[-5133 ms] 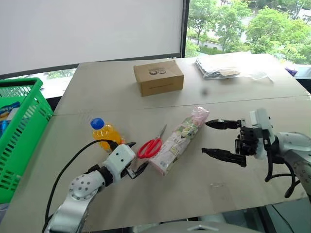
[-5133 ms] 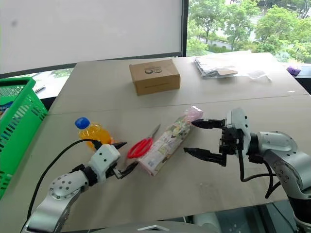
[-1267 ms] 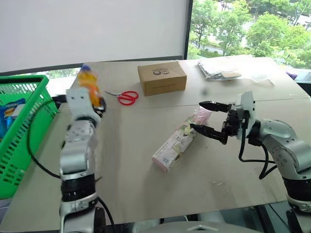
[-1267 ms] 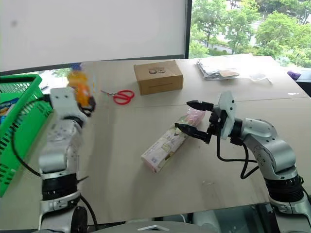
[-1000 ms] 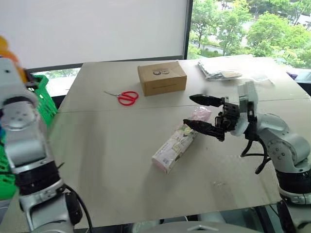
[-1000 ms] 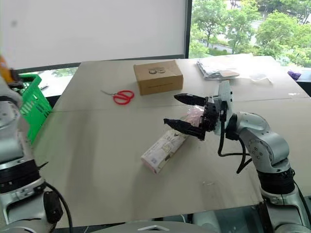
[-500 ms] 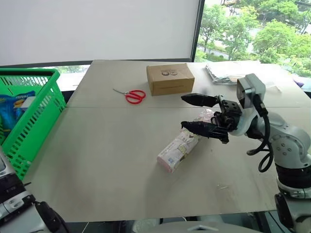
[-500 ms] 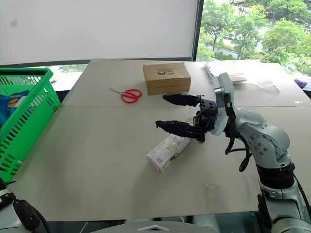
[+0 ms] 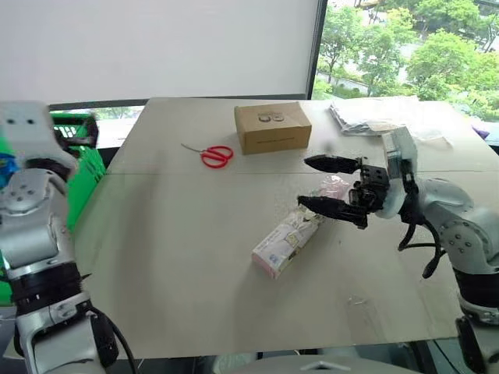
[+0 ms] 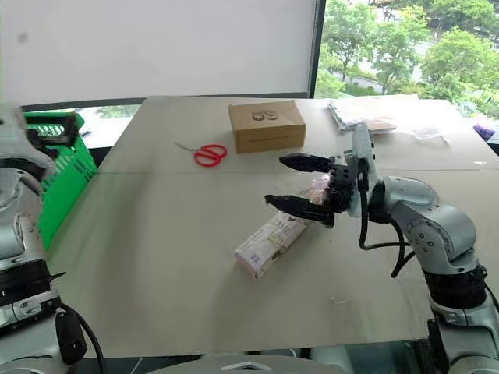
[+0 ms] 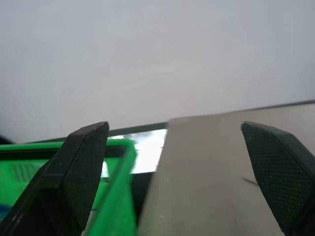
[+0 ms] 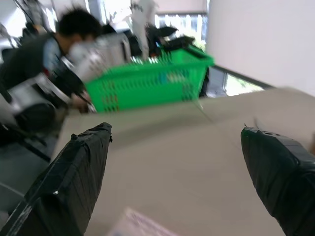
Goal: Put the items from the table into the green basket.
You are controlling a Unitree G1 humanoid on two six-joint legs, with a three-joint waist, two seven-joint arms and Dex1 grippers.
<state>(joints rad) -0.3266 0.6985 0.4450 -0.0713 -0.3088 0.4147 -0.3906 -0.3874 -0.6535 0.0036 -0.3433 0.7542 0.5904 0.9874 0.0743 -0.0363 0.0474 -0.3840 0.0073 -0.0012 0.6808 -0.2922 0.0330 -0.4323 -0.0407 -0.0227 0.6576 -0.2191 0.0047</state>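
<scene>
Packet and scissors on table

Beige table [image 9: 195, 257]: packet [image 9: 292, 238] at centre, right gripper [image 9: 326, 185] spread wide high above the table. Scissors [image 9: 209, 154] at 11 o'clock. Basket [image 10: 58, 175] off 9 o'clock edge; left gripper [image 11: 187, 182] empty, fingers apart

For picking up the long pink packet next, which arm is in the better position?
Right. The right gripper hangs open well above the packet, while the left gripper, also open, is over by the green basket.

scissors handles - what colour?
Red. The scissors lie on the table near the cardboard box; clearest in the left eye view.
</scene>
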